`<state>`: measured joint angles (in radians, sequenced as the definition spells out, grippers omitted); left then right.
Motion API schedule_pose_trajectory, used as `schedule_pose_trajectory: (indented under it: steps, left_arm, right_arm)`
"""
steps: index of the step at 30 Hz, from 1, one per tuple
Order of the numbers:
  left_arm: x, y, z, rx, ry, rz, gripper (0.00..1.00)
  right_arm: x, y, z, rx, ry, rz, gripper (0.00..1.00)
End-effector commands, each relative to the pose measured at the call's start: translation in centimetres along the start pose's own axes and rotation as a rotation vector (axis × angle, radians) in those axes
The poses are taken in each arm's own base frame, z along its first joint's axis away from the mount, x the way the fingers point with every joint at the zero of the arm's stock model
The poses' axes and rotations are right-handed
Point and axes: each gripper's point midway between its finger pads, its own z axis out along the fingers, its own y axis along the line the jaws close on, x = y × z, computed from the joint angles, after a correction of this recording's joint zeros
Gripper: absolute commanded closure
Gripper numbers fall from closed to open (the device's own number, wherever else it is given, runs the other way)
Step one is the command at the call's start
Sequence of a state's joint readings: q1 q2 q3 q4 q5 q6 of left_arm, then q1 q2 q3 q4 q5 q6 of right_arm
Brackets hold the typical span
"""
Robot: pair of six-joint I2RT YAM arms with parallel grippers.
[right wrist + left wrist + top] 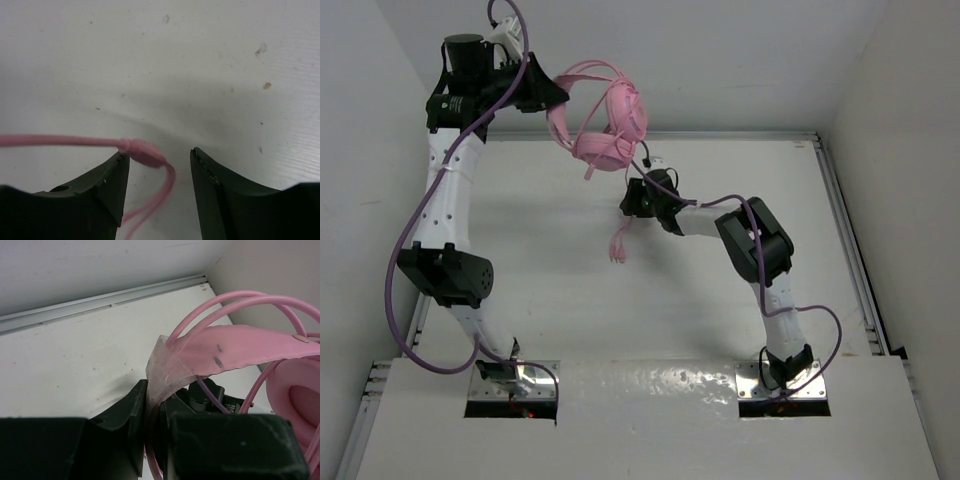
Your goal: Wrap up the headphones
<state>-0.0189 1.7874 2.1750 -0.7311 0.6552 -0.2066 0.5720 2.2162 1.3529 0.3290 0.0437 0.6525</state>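
I read the headphones point(295, 395) as smooth pink plastic, the band point(240, 347) matt — clear glossy film point(162, 370) wrinkled at its 9 o'clock end. The table point(75, 365) looks white, matt, lightly speckled; the rail point(100, 302), brushed metal.

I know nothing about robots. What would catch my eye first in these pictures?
First come the small pink over-ear headphones with padded earcups, held up above the white table near the back wall, with the headband pinched in the left pincer. Below them a thin pink cord trails by the right pincer, which stands open with the cord lying loose between its black fingers.
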Motion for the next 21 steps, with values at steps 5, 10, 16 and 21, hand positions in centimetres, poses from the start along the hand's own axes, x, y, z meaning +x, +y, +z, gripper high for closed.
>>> schedule_pose_trajectory:
  steps: [5,10,16,21]
  left_arm:
    - [-3.2,-3.3,-1.6,0.083,-0.100,0.025,1.00]
    - [-3.4,-2.6,-1.2,0.068,-0.108,-0.041,1.00]
    - [-4.6,1.2,-0.5,0.101,-0.161,-0.262,1.00]
    - [-4.6,3.6,-0.3,0.178,-0.164,-0.438,1.00]
  right_arm:
    - [-1.9,2.7,2.5,-0.076,-0.063,0.078,0.62]
    - [-1.2,2.5,1.8,-0.060,-0.062,0.111,1.00]
    - [1.3,9.0,-1.3,-0.151,0.013,-0.125,1.00]
    - [4.6,15.4,-5.7,-0.272,0.001,-0.371,1.00]
